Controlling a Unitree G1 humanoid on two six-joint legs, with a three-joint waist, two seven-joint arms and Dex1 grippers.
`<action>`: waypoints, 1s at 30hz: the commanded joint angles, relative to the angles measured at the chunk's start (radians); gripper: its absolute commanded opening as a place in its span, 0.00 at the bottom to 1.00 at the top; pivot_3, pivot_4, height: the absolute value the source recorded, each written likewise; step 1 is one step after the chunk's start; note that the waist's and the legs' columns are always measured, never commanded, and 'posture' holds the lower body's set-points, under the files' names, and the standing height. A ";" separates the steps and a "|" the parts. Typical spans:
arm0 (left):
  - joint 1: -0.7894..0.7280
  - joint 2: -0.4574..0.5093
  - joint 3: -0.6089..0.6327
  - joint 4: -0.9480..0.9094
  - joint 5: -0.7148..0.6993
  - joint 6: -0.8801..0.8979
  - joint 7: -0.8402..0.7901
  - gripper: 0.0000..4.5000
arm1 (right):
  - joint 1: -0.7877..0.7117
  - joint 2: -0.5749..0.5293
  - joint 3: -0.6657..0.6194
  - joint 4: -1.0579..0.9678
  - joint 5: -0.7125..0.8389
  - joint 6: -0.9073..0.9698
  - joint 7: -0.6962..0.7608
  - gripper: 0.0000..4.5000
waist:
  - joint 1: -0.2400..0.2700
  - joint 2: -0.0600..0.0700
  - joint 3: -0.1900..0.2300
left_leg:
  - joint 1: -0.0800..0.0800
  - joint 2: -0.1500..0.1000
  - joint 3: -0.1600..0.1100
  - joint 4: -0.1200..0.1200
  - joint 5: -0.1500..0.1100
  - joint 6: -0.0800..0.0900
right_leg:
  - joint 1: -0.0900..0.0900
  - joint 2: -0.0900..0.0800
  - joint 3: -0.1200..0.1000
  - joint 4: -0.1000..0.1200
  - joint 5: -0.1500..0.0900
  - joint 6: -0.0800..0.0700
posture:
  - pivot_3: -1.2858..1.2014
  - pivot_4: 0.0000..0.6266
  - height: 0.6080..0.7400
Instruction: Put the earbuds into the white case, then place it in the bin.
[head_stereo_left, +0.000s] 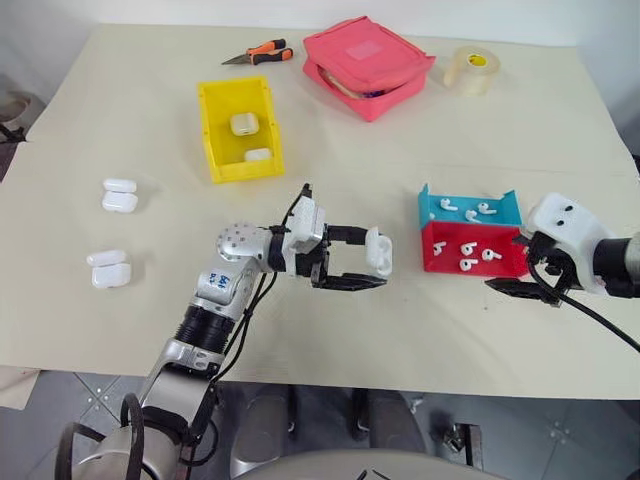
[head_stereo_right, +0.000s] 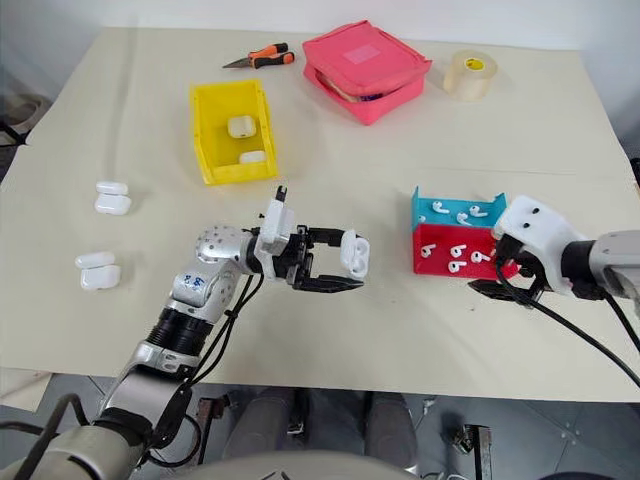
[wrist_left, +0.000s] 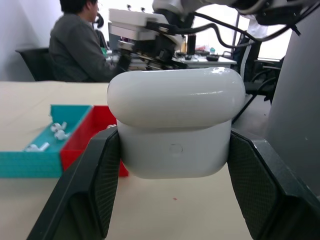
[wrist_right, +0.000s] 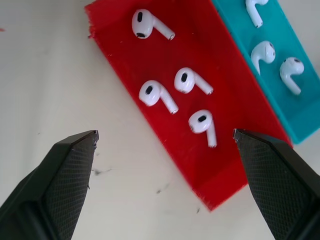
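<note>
My left gripper (head_stereo_left: 372, 258) is shut on a white case (wrist_left: 175, 125), held level above the table's middle, just left of the trays. Its two fingers (wrist_left: 95, 185) clamp the case's lower body, with the lid part above them. Several earbuds (wrist_right: 185, 80) lie in the red tray (head_stereo_left: 440, 262), and three more (head_stereo_left: 470, 210) in the blue tray (head_stereo_left: 505, 205) behind it. My right gripper (wrist_right: 165, 134) hangs open over the red tray's near right corner, tilted down, with nothing between its fingers. The yellow bin (head_stereo_left: 215, 130) stands at the back left and holds two cases (head_stereo_left: 245, 124).
Two more white cases (head_stereo_left: 120, 195) (head_stereo_left: 110, 270) lie at the table's left side. At the far edge are a pink pouch (head_stereo_left: 368, 62), a roll of clear tape (head_stereo_left: 471, 68) and orange-handled cutters (head_stereo_left: 262, 53). A seated person (wrist_left: 77, 47) is beyond the table.
</note>
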 joint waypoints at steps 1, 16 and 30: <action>0.003 -0.021 -0.017 -0.058 0.007 0.005 0.021 0.62 | -0.072 0.013 0.053 0.044 -0.050 -0.024 0.018 0.91 | 0.000 0.000 0.000 | 0.000 0.000 0.000 0.000 0.000 0.000 | 0.000 0.000 0.000 0.000 0.000 0.000 | 0.52 0.24 1.00; -0.006 -0.064 -0.048 -0.052 0.020 -0.005 0.019 0.62 | -0.271 0.054 0.244 0.188 -0.187 -0.022 0.119 0.54 | -0.002 0.000 0.000 | 0.000 0.000 0.000 0.000 0.000 0.000 | 0.000 0.000 0.000 0.000 0.000 0.000 | 0.52 0.24 1.00; -0.008 -0.065 -0.055 -0.057 0.023 0.010 0.014 0.62 | -0.363 0.110 0.346 0.315 -0.346 -0.178 0.228 0.54 | -0.001 0.000 0.000 | 0.000 0.000 0.000 0.000 0.000 0.000 | 0.000 0.000 -0.001 0.000 0.000 0.000 | 0.52 0.24 1.00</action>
